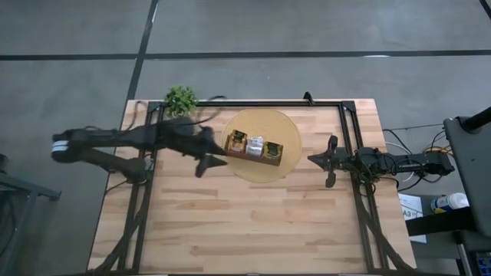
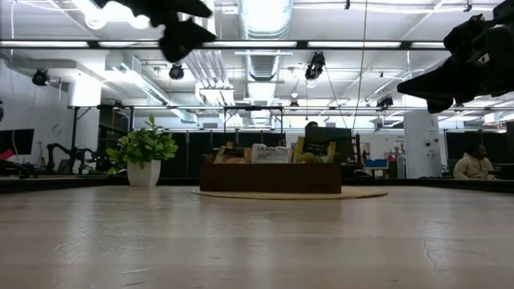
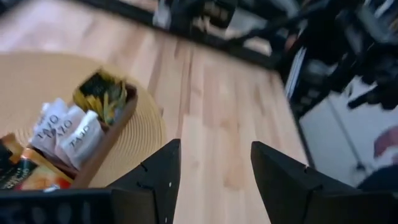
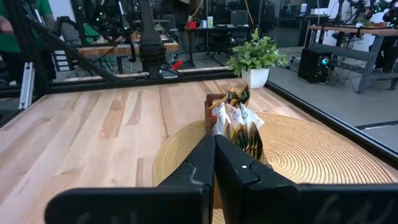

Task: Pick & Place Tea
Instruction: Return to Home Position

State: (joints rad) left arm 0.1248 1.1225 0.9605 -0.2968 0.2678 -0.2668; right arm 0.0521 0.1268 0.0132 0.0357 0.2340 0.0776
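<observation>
The tea sachets stand upright in a long dark-brown wooden box (image 1: 253, 147), (image 2: 269, 177), which rests on a round woven mat (image 1: 288, 130). In it are yellow-red-black ones (image 1: 236, 142), white ones (image 1: 255, 145), (image 3: 68, 130) and dark green-yellow ones (image 1: 272, 151), (image 3: 102, 93). My left gripper (image 1: 209, 162), (image 3: 214, 165) is open and holds nothing; it hangs high above the table by the box's left end. My right gripper (image 1: 311, 159), (image 4: 214, 149) is shut and holds nothing; it is raised right of the mat and points at the box's right end (image 4: 233, 118).
A small green potted plant (image 1: 182, 98), (image 2: 144, 156) stands at the table's far left, behind the mat. A dark frame rail (image 1: 268, 104) runs along the far edge and both sides. Bare wood fills the near half of the table (image 1: 245, 222).
</observation>
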